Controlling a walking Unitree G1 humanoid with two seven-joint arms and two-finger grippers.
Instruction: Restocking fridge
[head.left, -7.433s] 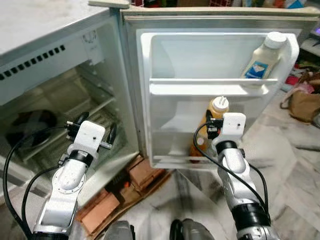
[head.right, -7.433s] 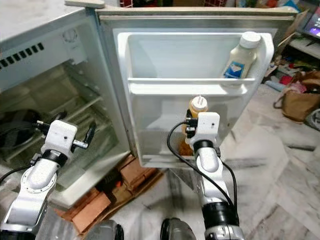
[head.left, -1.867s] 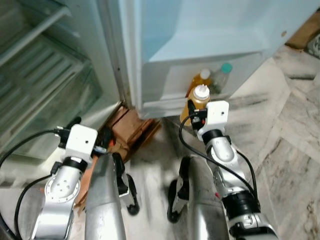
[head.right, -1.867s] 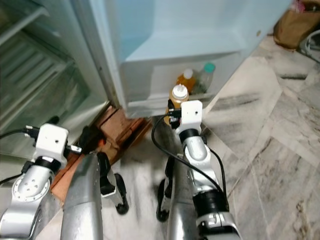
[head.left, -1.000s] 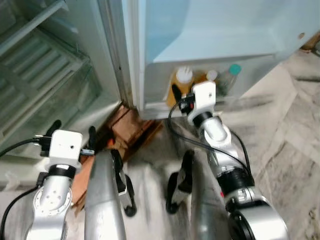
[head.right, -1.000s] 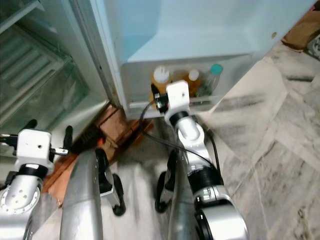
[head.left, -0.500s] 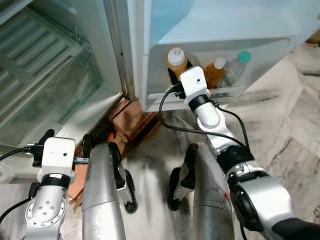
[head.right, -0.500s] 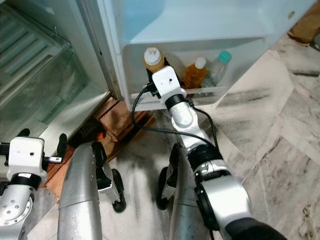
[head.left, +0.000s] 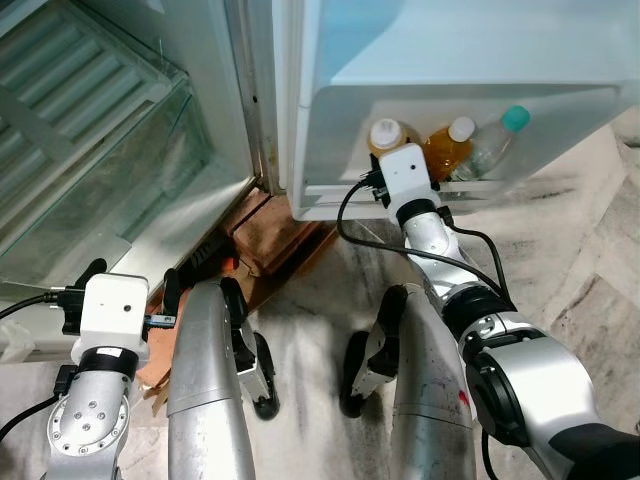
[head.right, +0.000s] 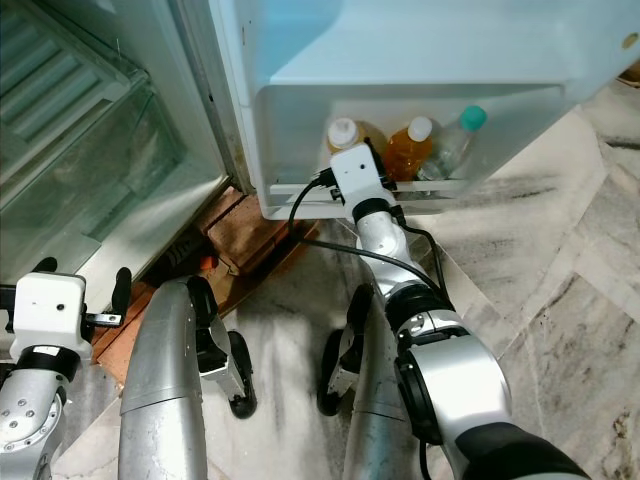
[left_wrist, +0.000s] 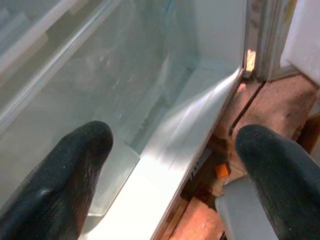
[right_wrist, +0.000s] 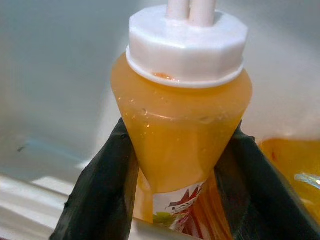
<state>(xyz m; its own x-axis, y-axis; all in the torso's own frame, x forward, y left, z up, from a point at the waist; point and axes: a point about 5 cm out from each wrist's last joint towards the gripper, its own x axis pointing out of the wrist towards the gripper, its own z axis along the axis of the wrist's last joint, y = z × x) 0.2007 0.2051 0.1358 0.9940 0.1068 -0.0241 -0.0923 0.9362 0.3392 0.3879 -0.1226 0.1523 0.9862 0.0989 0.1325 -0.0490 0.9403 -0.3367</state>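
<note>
While our right gripper (right_wrist: 177, 165) is clamping the orange sauce bottle (right_wrist: 182, 120) inside the lowest door shelf (head.left: 330, 130), beside an orange bottle (head.left: 448, 150) and a clear bottle (head.left: 490, 145), we are judging placement nearly done; release remains. Our left gripper (left_wrist: 172, 150) is hanging open, idle.

Legible text: none; the orange bottle (right_wrist: 183, 135) clamped in my right tool (right_wrist: 175, 200) carries a paper label (right_wrist: 175, 212) showing a red-and-green picture, its lettering too blurred and cut off to read.
</note>
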